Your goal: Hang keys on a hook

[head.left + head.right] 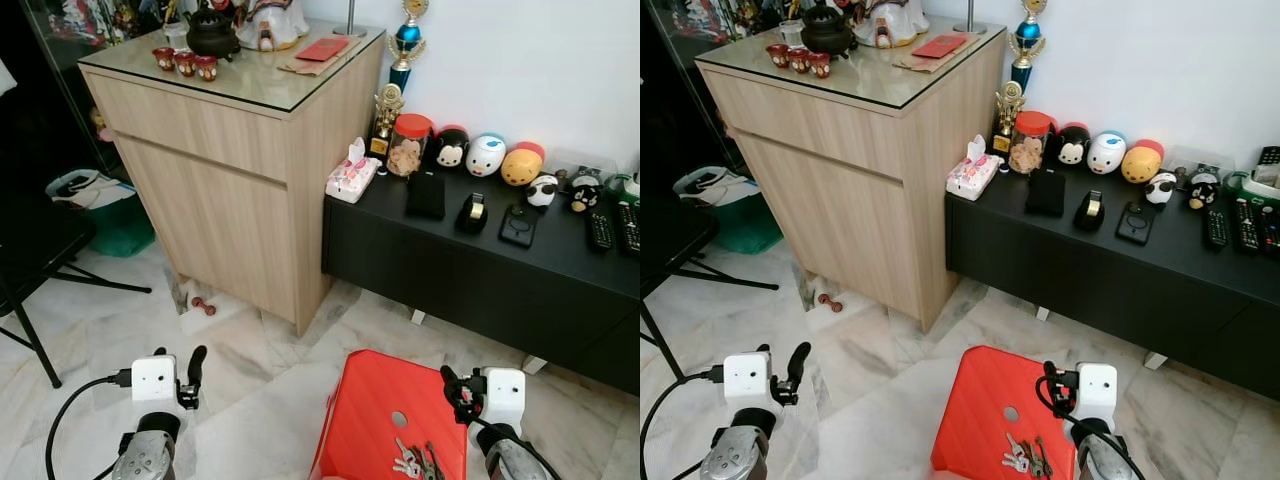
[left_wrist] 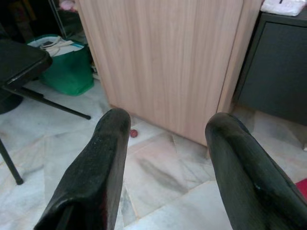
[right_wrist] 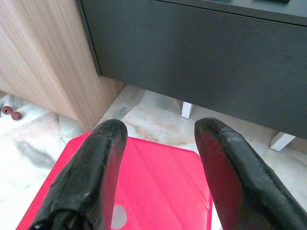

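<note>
Currently, the wooden cabinet and black console stand ahead across marble floor. The red stool sits close below, with the keys lying on its near edge. The right pincer hovers above the stool, fingers spread wide, holding nothing; the left pincer is likewise open and empty. Recommended: lower the right pincer vertically onto the bunch and avoid pushing it over the edge. No hook is visible. Open floor lies to the left.

bunch of keys lies flat on red stool.
</note>
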Controlling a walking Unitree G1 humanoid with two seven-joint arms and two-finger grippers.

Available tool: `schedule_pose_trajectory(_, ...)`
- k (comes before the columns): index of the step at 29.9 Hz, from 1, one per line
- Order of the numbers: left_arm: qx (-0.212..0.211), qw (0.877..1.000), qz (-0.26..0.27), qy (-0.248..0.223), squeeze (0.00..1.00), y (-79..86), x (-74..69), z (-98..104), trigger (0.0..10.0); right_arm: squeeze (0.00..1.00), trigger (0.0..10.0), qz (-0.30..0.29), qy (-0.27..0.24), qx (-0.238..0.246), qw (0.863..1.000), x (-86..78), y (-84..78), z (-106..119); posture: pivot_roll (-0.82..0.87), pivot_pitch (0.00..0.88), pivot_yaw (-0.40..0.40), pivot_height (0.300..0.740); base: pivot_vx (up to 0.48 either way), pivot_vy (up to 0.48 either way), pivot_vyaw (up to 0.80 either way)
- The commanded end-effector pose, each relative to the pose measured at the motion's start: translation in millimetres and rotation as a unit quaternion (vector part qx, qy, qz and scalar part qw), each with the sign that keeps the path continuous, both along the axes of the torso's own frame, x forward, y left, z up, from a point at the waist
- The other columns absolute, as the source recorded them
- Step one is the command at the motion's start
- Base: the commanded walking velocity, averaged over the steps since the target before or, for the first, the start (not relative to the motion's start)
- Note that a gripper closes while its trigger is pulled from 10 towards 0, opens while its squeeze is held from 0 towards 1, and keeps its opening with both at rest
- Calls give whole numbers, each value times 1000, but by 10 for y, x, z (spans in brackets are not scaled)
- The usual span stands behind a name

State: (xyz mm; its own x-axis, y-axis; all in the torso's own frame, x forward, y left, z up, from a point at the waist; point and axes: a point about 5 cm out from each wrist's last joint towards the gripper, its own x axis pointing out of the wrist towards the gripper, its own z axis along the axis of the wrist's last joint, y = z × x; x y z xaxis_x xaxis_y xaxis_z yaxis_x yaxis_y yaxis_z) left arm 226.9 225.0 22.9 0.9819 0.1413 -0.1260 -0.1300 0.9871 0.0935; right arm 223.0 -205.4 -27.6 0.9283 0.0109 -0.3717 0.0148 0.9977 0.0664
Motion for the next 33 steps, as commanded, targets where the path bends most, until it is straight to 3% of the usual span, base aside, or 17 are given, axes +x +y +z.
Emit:
schedule_pose_trajectory(1, -4, 1000, 6, 9, 0, -2, -26, -22, 10000, 0, 10000, -1, 3, -5, 1000, -19, -34, 2, -30, 0, -55, 665, 0, 0, 0)
schedule_pose_trajectory(5, -6, 1000, 8, 10, 0, -14, -20, -17, 10000, 0, 10000, 2, -3, -1, 1000, -15, -27, 17, -30, 0, -61, 638, 0, 0, 0)
schedule_pose_trajectory(24, -14, 1000, 18, 0, 0, -91, 4, 6, 10000, 0, 10000, 29, 3, 8, 1000, -25, -56, 32, -30, 0, -101, 638, 0, 0, 0)
schedule_pose_trajectory(33, -11, 1000, 19, -2, 0, -56, 9, 30, 10000, 0, 10000, 45, 16, 11, 999, 9, 58, -6, -4, 0, -93, 638, 0, 0, 356)
